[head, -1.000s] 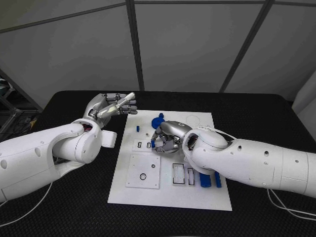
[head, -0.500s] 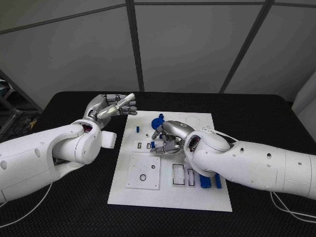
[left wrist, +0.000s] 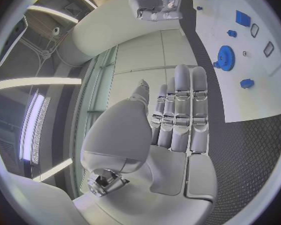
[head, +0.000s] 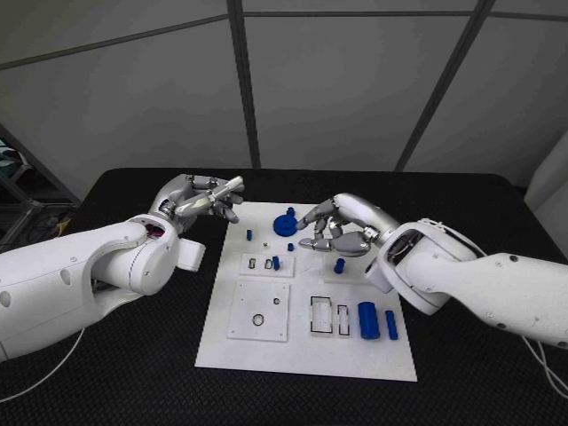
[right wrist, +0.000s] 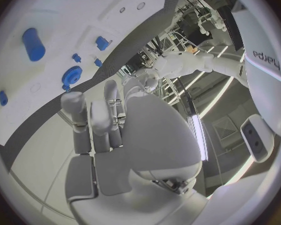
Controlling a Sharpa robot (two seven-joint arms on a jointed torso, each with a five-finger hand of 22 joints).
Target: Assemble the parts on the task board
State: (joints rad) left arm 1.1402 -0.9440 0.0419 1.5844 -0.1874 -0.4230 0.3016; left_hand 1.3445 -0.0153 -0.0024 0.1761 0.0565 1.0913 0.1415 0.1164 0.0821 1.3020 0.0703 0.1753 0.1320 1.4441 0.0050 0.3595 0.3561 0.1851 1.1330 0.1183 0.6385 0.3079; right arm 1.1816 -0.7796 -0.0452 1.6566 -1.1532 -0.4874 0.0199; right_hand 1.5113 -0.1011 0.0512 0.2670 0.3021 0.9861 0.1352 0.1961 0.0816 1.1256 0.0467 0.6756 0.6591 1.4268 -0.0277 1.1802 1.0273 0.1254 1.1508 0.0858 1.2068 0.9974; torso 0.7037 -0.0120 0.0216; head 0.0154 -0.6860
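My right hand (head: 339, 229) rises over the far half of the white board (head: 307, 351), just beside the blue gear (head: 286, 223). Its fingers are curled loosely inward, and my wrist camera shows nothing between them, so I judge it closed on nothing, lifting away from the parts. A small blue peg (head: 339, 264) stands on the board right below it, on the near side of the gear; it looks free of my fingers.

My left hand (head: 201, 200) is lifted off the table beside the board's far left corner, well clear of the gear. Its fingers lie straight and close together, the thumb folded across, holding nothing; I keep it there, I think, so that it does not shade the work.

Nearer to me than the gear, a small blue pin (head: 275, 263) sits in a slot plate, and a fat blue cylinder (head: 367, 319) lies beside a thin blue bar (head: 390, 323) at the board's near right. These lie loose, so much of the assembling is left.
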